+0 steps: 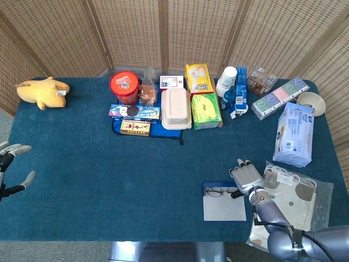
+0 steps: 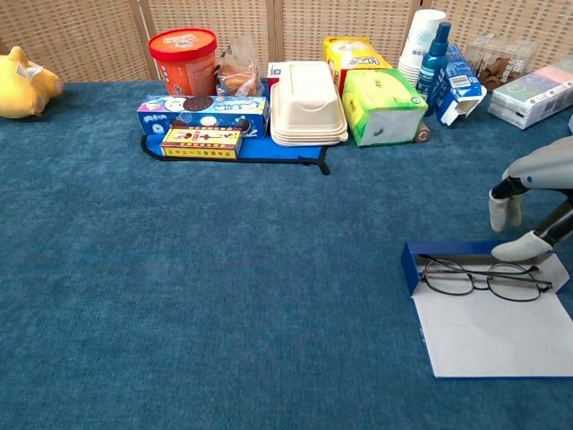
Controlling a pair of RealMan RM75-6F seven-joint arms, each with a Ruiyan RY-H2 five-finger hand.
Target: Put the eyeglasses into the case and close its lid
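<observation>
One case (image 2: 488, 309) lies open on the blue table (image 2: 224, 296), its white lid flat toward the near edge and its blue tray behind it. One pair of eyeglasses (image 2: 486, 277) rests inside the tray, lenses side by side, temples folded.

Right hand (image 1: 246, 178): directly over the far right end of the case. Its fingers (image 2: 522, 246) are spread apart and grip nothing; one fingertip sits at the tray's far rim, just above the right lens, and contact with the frame cannot be confirmed.

Left hand (image 1: 8, 169): at the table's left edge, well apart from the case, fingers spread, holding nothing.

Right of the case: one clear plastic bag (image 1: 297, 196), partly under the right forearm.

Beyond the case, at the far edge: one stack of white clamshell boxes (image 2: 307, 103), one green tissue box (image 2: 383, 106), one red tub (image 2: 183, 55), one yellow plush toy (image 1: 43, 91) far left.
</observation>
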